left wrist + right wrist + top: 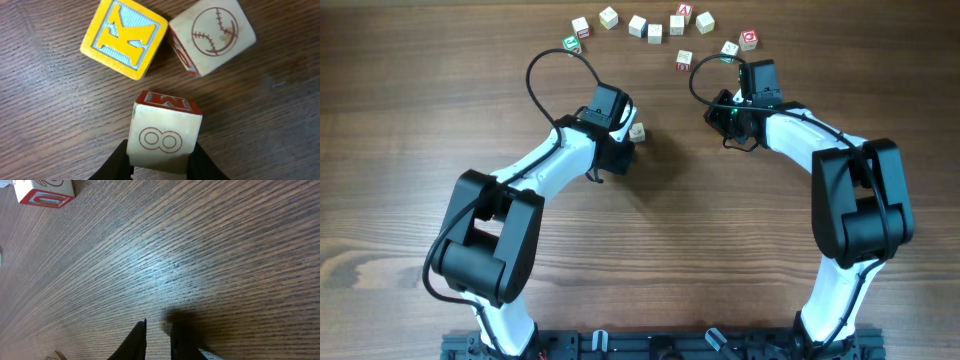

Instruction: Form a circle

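Jaws of the left arm are opening from the side faces of a pale cube (162, 137) marked with a figure eight, a red M showing on its far face. The hand is kept low, it is judged, so that the cube can be left upright on the bench (650, 250). Just beyond it, a yellow K cube (123, 39) is seen at 11 o'clock and a baseball cube (212, 36) at 1 o'clock, close together. Jaws of the right arm are all but closed on nothing above bare wood, with a red-edged cube (45, 191) off at 11 o'clock. More cubes lie loosely scattered at the bench's 12 o'clock edge. No circle is formed yet, so the cube at the left jaws is probably meant for it.
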